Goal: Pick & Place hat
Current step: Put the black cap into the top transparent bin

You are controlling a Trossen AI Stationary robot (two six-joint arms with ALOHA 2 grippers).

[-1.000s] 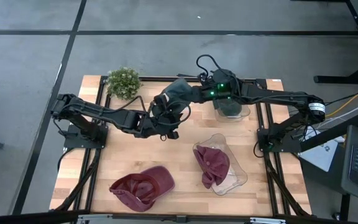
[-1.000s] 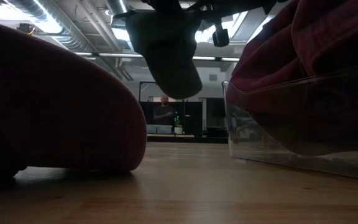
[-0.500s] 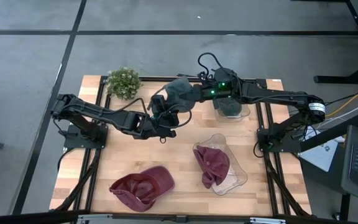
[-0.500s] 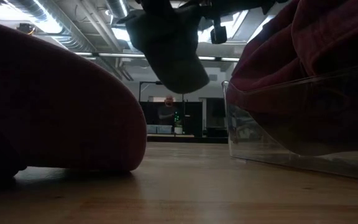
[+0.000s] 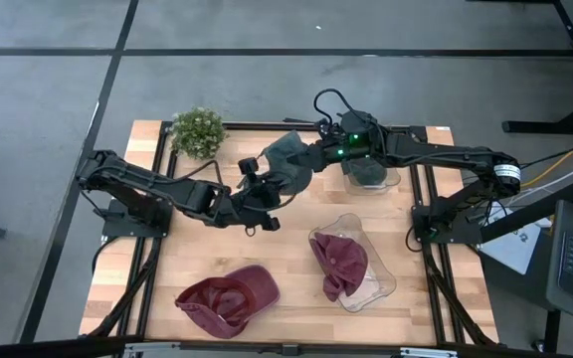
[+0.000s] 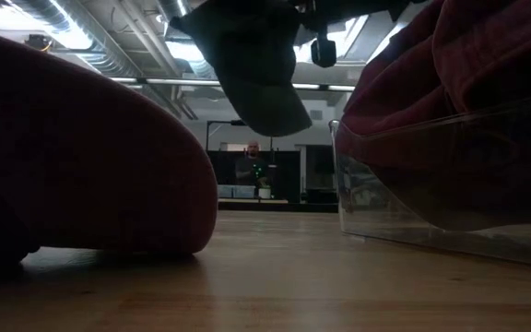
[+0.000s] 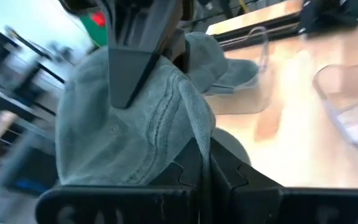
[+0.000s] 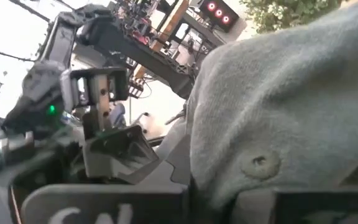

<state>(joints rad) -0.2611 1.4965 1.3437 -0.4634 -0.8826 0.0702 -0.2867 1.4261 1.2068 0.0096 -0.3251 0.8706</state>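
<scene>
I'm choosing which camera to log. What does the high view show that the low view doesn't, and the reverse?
Only the high view: the plant, both arms, the left gripper and right gripper meeting at the grey hat, and a far bin. Only the low view: a person in the room behind. Both: the grey hat held off the table, the maroon hat, and the near bin with another maroon hat.

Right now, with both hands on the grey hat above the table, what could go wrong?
1. The left hand and right hand both pinch the grey hat in mid-air; if they pull apart, the cloth may stretch or slip from one grip.
2. If dropped, it would likely fall on bare table, not in a clear tray.
3. The arms are close together, so they might collide.
</scene>
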